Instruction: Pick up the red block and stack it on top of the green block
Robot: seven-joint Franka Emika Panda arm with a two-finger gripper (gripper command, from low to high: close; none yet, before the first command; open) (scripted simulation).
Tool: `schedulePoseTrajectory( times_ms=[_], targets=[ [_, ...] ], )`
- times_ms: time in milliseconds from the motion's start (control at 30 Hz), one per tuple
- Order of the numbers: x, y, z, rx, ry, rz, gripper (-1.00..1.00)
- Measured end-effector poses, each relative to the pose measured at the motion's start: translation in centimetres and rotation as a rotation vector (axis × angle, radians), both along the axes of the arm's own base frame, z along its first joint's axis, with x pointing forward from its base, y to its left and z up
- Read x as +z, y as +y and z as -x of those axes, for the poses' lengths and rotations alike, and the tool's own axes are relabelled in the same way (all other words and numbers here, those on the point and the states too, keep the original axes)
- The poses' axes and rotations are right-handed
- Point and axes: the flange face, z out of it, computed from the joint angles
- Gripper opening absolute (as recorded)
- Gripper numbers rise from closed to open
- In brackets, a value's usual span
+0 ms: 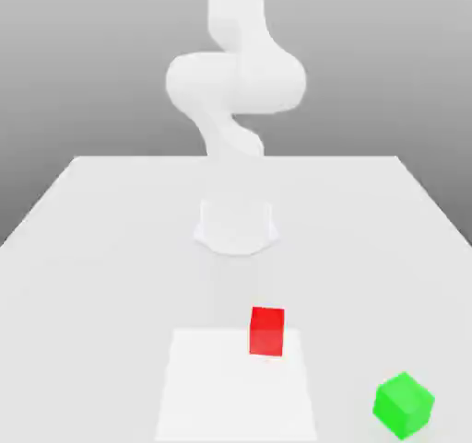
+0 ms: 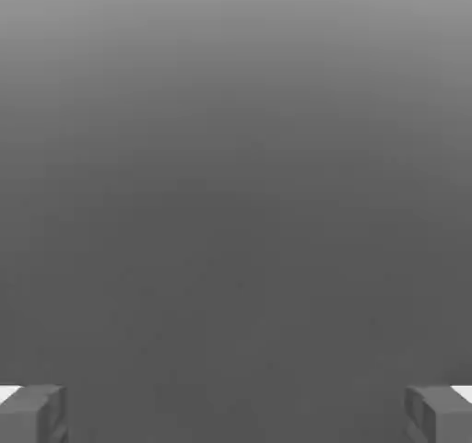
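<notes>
The red block sits on the white table, near the front and about at the middle. The green block rests further forward, toward the exterior view's right, turned at an angle and well apart from the red one. In the hand view my gripper is open. Its two grey fingertips stand far apart with nothing between them, and plain grey lies beyond them. The white arm rises at the back of the table, far from both blocks.
The arm's round base stands on the table behind the red block. A paler white rectangular patch lies at the front, the red block on it near its far edge. The table's edges slope away on both sides.
</notes>
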Motion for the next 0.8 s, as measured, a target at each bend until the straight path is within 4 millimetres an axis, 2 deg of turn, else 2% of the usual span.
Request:
schedulePoseTrajectory(
  times_ms=[133,233,300,433,600,667,767,800],
  targets=[
    [-9.9,1.1,-3.5,-0.012,0.149,-0.024,0.00],
    [-17.4,2.0,-4.5,-0.023,0.261,-0.036,0.00],
    [-22.4,2.5,-4.4,-0.032,0.336,-0.041,0.00],
    [-32.6,3.5,-2.3,-0.055,0.496,-0.042,0.00],
    [-45.0,4.1,2.9,-0.091,0.694,-0.028,0.00],
    [-47.6,4.2,3.5,-0.094,0.715,-0.026,0.00],
    [-50.4,4.2,3.8,-0.095,0.721,-0.026,0.00],
    [-51.2,4.2,3.9,-0.095,0.722,-0.026,-1.00]
  ],
)
